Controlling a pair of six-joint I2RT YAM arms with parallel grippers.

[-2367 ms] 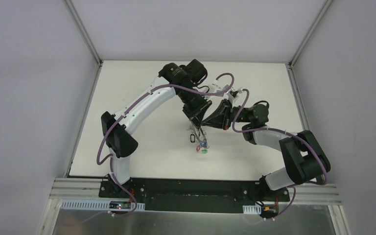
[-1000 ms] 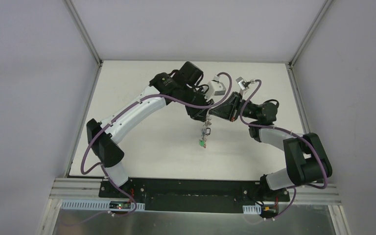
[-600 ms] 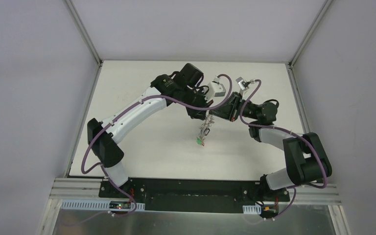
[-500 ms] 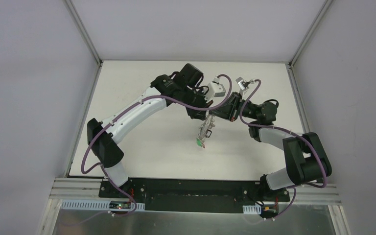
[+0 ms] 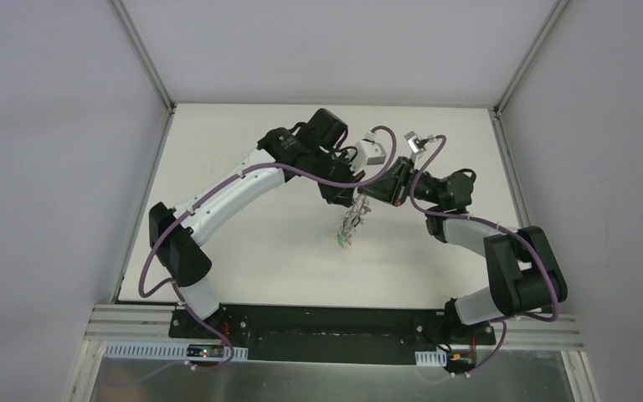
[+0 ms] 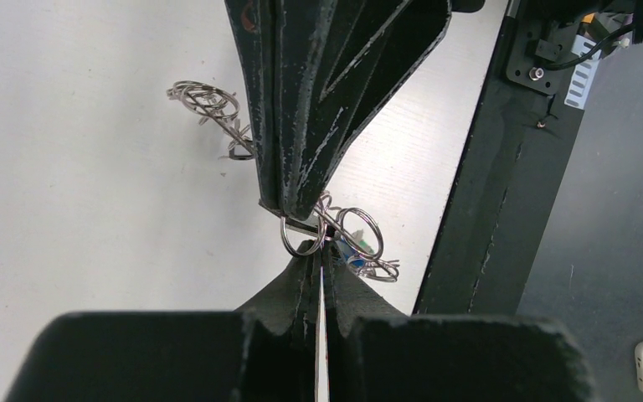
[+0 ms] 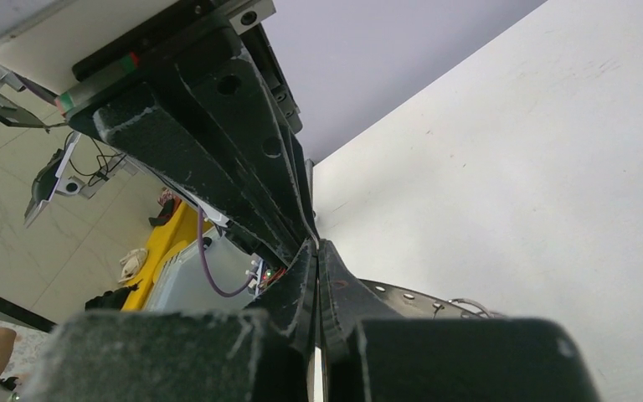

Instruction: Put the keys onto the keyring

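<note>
Left gripper and right gripper — each clenched on the keyring (keys dangling) — meet over the white, grey-walled table.

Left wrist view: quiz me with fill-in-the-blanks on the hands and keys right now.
1. The left hand and right hand are both ___.
2. The key bunch at their tips hangs over a ___ table.
3. From above, the bunch's lowest tag is ___.
Missing: shut; white; green.
</note>
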